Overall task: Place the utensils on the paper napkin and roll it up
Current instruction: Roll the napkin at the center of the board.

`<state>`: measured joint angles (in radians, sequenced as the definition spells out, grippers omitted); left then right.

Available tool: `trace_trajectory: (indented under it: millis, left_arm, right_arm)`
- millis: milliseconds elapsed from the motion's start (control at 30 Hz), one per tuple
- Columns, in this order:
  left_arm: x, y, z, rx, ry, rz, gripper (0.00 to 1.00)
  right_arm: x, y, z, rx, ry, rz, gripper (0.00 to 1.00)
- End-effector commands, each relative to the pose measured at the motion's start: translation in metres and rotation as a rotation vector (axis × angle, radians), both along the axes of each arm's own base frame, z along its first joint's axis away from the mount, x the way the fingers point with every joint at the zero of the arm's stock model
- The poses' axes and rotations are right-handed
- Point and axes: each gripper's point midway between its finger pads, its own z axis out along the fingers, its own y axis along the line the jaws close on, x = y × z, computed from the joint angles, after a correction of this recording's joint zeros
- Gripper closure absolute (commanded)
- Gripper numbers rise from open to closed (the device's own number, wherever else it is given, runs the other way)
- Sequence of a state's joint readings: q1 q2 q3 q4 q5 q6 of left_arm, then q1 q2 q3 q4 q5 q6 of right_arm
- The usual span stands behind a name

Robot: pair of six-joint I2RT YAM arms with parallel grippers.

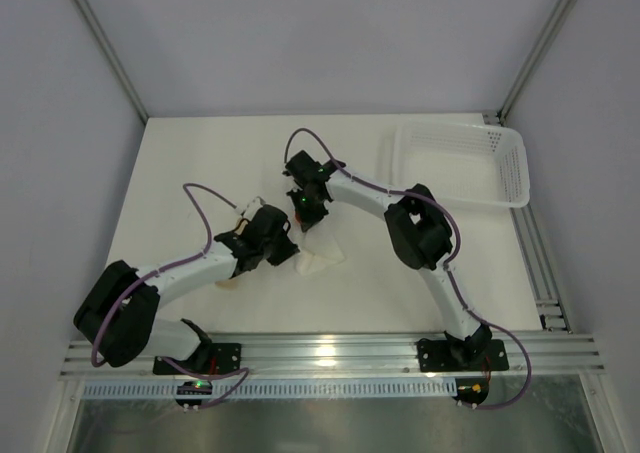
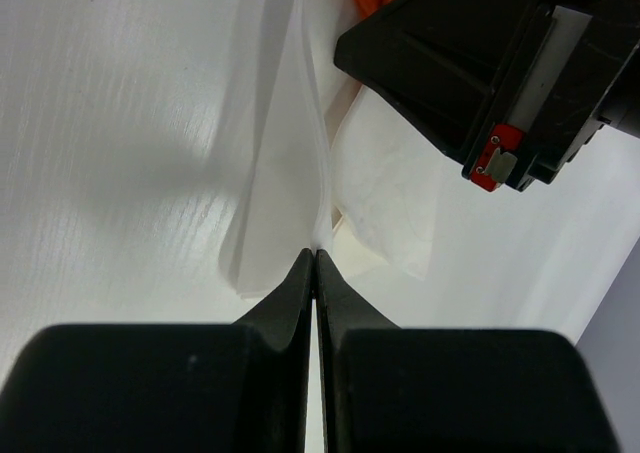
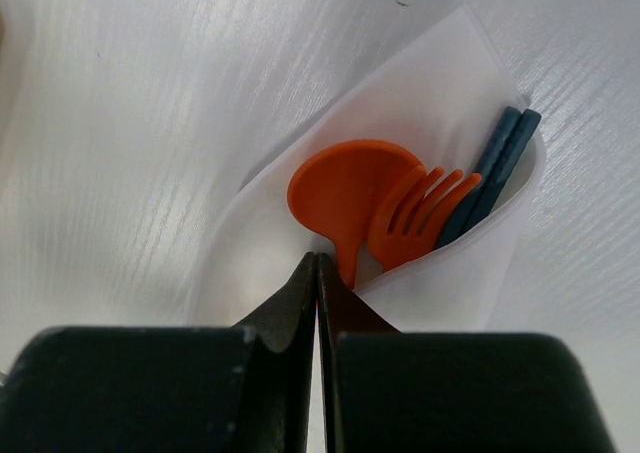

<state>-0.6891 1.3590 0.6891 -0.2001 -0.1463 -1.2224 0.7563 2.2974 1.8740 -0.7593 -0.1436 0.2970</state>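
- Top view: two arms are reaching over the white worktop (image 1: 190, 173). The left fingers (image 1: 292, 251) and the right fingers (image 1: 306, 216) are meeting over one paper napkin (image 1: 322, 255), which is lying crumpled near the middle of the worktop. One white perforated basket (image 1: 460, 163) is sitting well apart at the far right. One small beige piece (image 1: 232, 284) is lying just beside the left arm.
- Left wrist view: the left fingers are pressing together, their tips touching a folded edge of the napkin. Whether paper is pinched between them cannot be told. The right arm's black wrist body (image 2: 470, 63) is hanging over the napkin, with one scrap of orange showing behind it.
- Right wrist view: the right fingers are closing flat against each other, their tips sitting at the spoon's neck. The napkin is wrapping loosely around four utensils: one orange spoon (image 3: 340, 188), one orange fork (image 3: 420, 213) and two dark blue sticks (image 3: 500, 163) lying side by side.
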Motion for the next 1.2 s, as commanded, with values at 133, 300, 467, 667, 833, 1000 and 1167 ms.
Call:
trace_trajectory:
  millis: [133, 300, 467, 667, 833, 1000, 1167]
  left_arm:
    - [0.004, 0.002, 0.004, 0.006, -0.03, 0.014, 1.0]
    - [0.004, 0.0, 0.004, 0.003, -0.03, 0.008, 1.0]
    - [0.004, 0.001, 0.003, 0.007, -0.026, 0.008, 1.0]
    - [0.005, -0.001, 0.005, 0.002, -0.03, 0.006, 1.0]
    - [0.006, -0.001, 0.004, 0.002, -0.03, 0.005, 1.0]
    - [0.007, -0.003, 0.005, 0.004, -0.029, -0.002, 1.0]
    - [0.006, -0.002, 0.005, 0.008, -0.028, 0.0, 1.0]
  right_arm:
    - [0.006, 0.019, 0.041, 0.105, -0.065, 0.002, 0.96]
    - [0.012, 0.029, 0.07, 0.195, -0.116, 0.015, 0.97]
    - [0.015, 0.03, 0.083, 0.207, -0.133, 0.013, 0.96]
    - [0.004, 0.014, 0.072, 0.16, -0.114, 0.007, 0.96]
    - [-0.002, 0.001, 0.07, 0.152, -0.119, -0.002, 0.96]
    - [-0.007, -0.007, 0.063, 0.139, -0.109, -0.002, 0.96]
    - [-0.014, -0.01, 0.055, 0.137, -0.085, 0.003, 0.96]
